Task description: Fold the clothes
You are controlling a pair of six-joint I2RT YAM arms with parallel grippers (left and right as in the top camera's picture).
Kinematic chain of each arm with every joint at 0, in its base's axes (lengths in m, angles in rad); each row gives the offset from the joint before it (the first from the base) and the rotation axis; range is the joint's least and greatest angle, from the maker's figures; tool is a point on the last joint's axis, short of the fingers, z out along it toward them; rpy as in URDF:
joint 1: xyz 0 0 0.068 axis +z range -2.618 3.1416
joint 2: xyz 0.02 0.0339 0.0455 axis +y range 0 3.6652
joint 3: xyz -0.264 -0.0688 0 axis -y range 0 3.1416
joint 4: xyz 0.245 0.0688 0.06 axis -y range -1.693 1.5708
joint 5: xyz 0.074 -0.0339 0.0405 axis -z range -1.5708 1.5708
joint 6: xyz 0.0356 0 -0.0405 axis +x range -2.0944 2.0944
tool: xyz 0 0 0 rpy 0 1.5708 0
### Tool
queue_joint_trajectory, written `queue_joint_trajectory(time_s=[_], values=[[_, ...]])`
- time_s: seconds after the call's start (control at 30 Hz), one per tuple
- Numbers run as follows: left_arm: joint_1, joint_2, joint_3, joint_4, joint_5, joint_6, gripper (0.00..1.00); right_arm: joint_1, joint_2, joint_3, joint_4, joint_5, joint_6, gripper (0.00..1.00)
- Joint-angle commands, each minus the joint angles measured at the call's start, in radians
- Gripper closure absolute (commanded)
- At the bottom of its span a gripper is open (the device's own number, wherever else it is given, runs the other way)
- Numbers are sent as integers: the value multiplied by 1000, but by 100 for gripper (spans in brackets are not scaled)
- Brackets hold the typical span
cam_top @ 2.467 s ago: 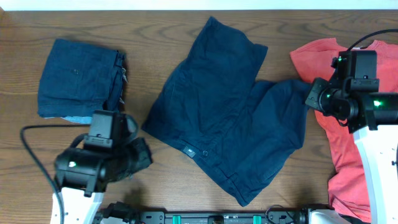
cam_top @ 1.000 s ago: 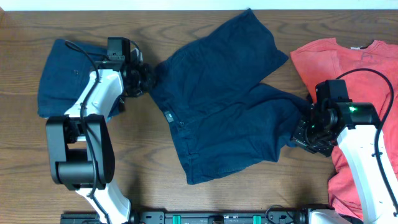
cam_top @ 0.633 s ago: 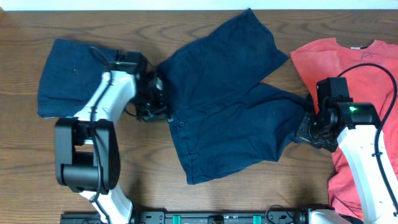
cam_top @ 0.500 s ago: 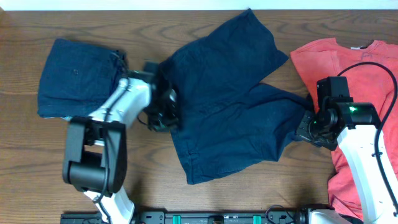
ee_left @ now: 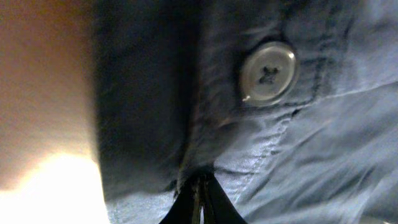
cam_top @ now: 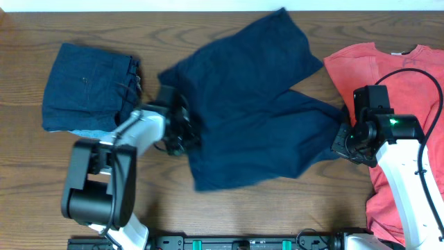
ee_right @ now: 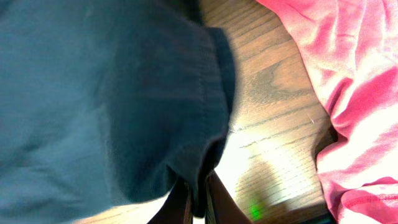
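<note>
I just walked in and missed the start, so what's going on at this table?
Two robot arms are working on navy shorts spread mid-table. The left gripper is pinching the waistband by the button. The right gripper is pinching a leg hem on the far side. A folded dark garment lies at the left. A red shirt lies unfolded at the right.

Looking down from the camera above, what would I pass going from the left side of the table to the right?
folded blue garment → left gripper, pinching the shorts' waistband → dark blue shorts → right gripper, pinching the shorts' hem → red shirt
</note>
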Motion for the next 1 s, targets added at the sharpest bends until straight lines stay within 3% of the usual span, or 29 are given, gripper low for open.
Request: queue_joint_trajectory(time_s=[0.0,0.13,0.37,0.47,0.7,0.97], values=[[106,56,28,43,-304,125,94,-2,-2,-3,3,17,-44,93],[150,56,118,29,-307,220,94,-2,-2,-3,5,9,-85,93],[153,53,242,-140,-293,235,92,-2,-2,-3,21,-85,-169,93],[153,38,297,-290,-240,263,87,-2,-2,-3,21,-85,-169,87],[153,-19,296,-547,-183,267,56,-2,-2,-3,17,-130,-167,70],[153,-19,106,-537,-160,252,53,-2,-2,-3,14,-148,-138,67]])
